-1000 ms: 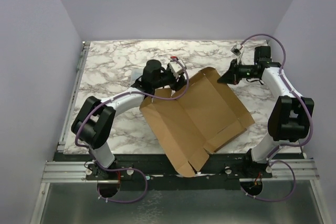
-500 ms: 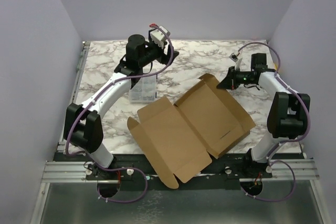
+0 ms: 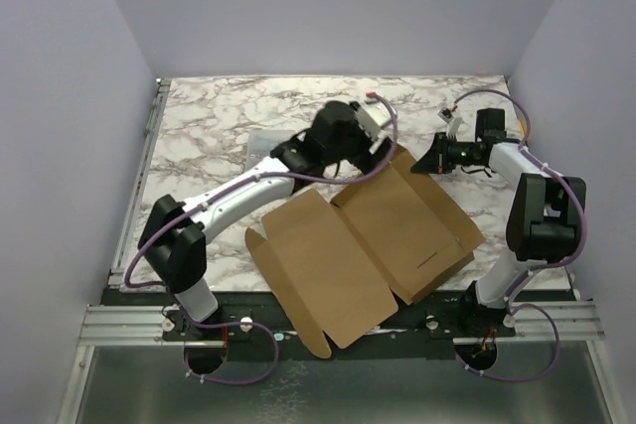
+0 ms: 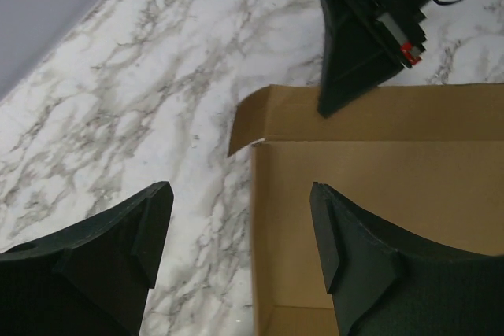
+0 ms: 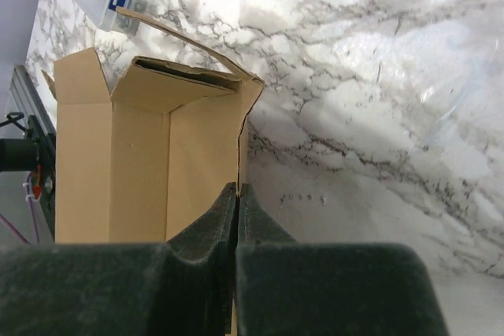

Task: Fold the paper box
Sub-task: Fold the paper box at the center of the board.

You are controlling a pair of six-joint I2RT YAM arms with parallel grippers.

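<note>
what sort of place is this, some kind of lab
Probably a robot lab test cell: a left arm and right arm stand on a metal rail at a marble-patterned table, the paper box lies before them, and plain lilac walls box it in.

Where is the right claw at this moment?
In the top view the right claw is at the right of the table, shut on the far edge of the paper box, facing the open left claw.
</note>
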